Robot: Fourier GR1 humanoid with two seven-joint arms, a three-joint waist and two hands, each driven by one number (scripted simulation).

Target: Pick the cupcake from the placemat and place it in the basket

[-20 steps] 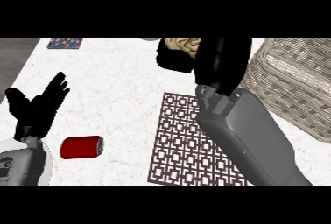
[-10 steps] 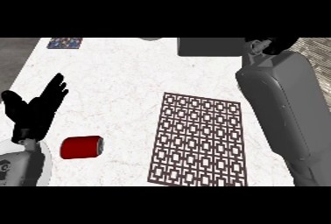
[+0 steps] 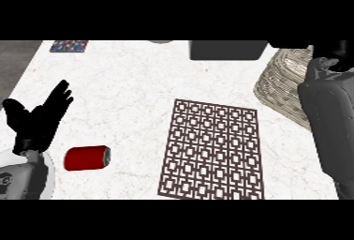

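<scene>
Resting left hand (image 3: 38, 123), fingers spread; right hand (image 3: 330, 49) at basket (image 3: 280, 86), grip and contents untellable.

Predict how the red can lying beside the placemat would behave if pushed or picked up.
The red can lies on its side on the smooth counter, so a nudge against its curved wall would probably set it rolling. Its round, plain wall looks rigid, likely holding shape in a grasp but perhaps slippery. Its weight cannot be judged.

— What was the surface?
— A white, faintly veined marble counter top (image 3: 131, 79), evenly lit.
— Around it?
— Plain grey floor (image 3: 14, 61) lay past its left edge; a dark grey block (image 3: 228, 49) sat at its far edge.
</scene>
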